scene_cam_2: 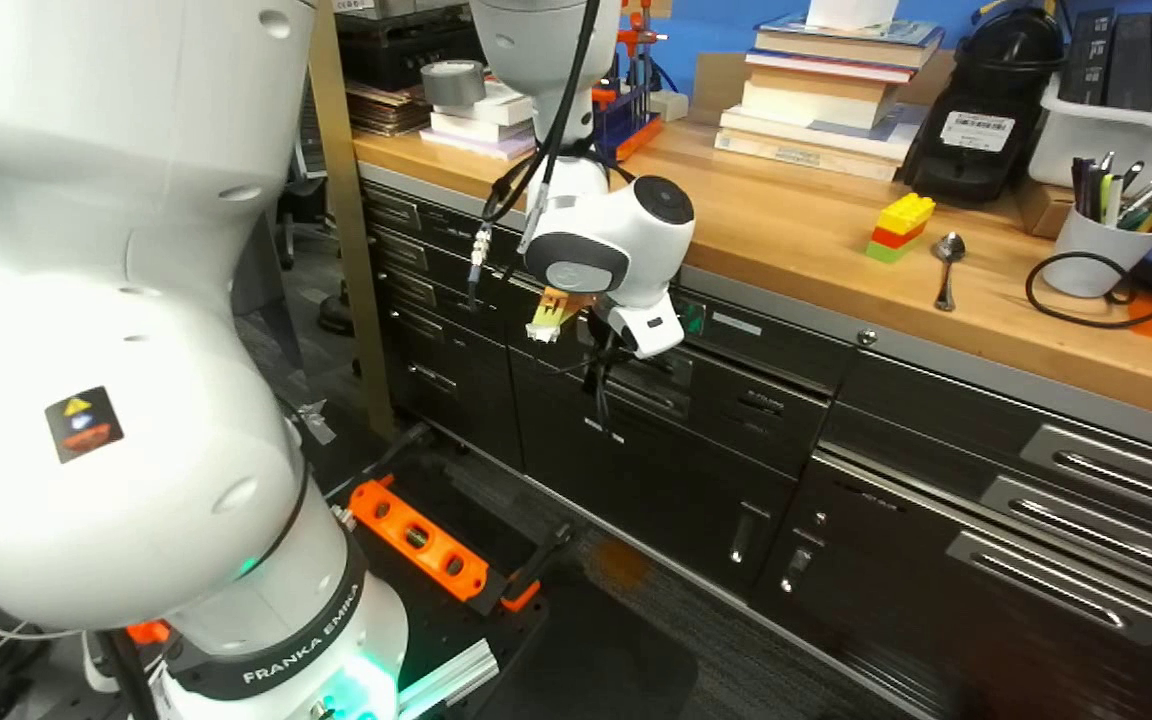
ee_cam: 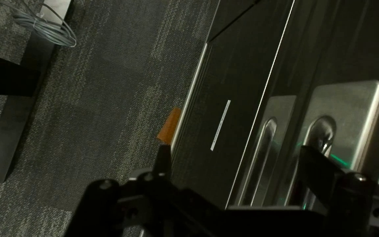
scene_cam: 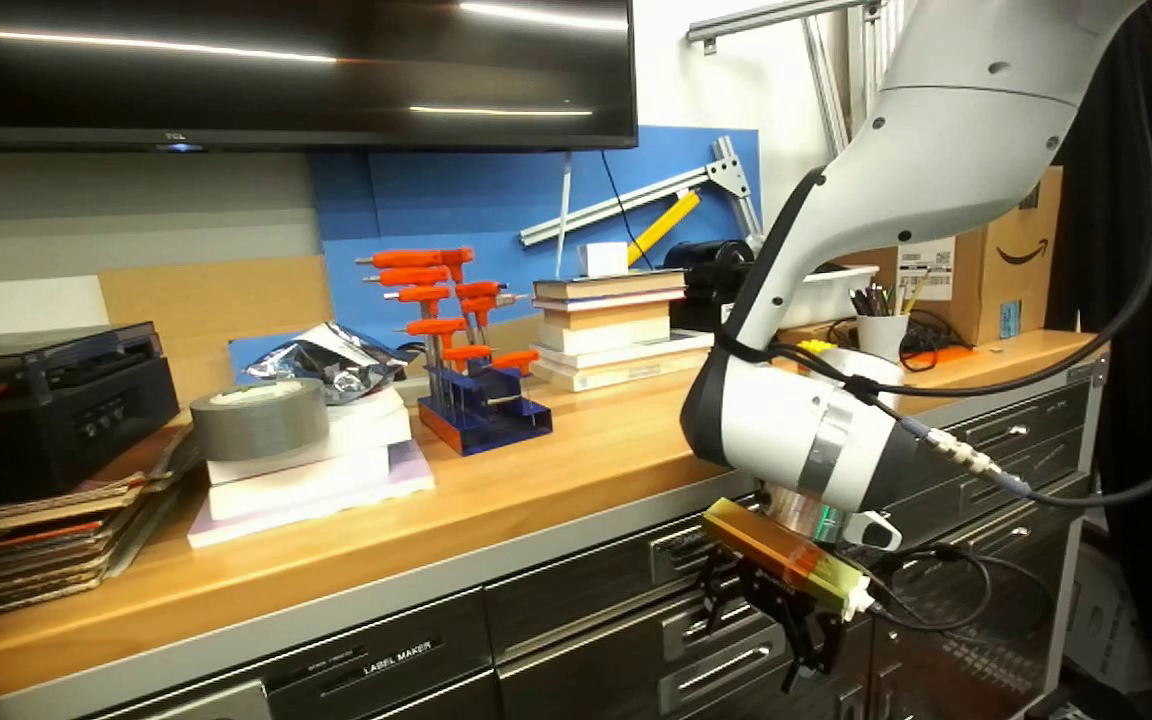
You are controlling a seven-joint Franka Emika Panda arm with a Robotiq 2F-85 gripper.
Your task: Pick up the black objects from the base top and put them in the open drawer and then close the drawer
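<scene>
The desk (scene_cam_2: 796, 225) tops black drawers (scene_cam_2: 756, 400) and carries stacked books (scene_cam_2: 821, 105) and, just beside them, a white-labelled black object (scene_cam_2: 981, 95); my pincer (ee_cam: 235, 148), spread wide apart, hangs before the drawers near a metal handle (ee_cam: 322, 126), contact undetermined.

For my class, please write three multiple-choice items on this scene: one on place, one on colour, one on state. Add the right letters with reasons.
1. Where is the grey tape roll?
A) On the floor
B) On stacked books
C) Inside the pen cup

2. What colour is the top of the toy-block stack?
A) Yellow
B) Blue
C) Black

3. How does the gripper stand?
A) Shut on a spoon
B) Shut and empty
C) Open

1 B: it rests on the books in both exterior views.
2 A: an exterior view shows yellow above red and green.
3 C: the fingertips stand apart in the wrist view.
</scene>
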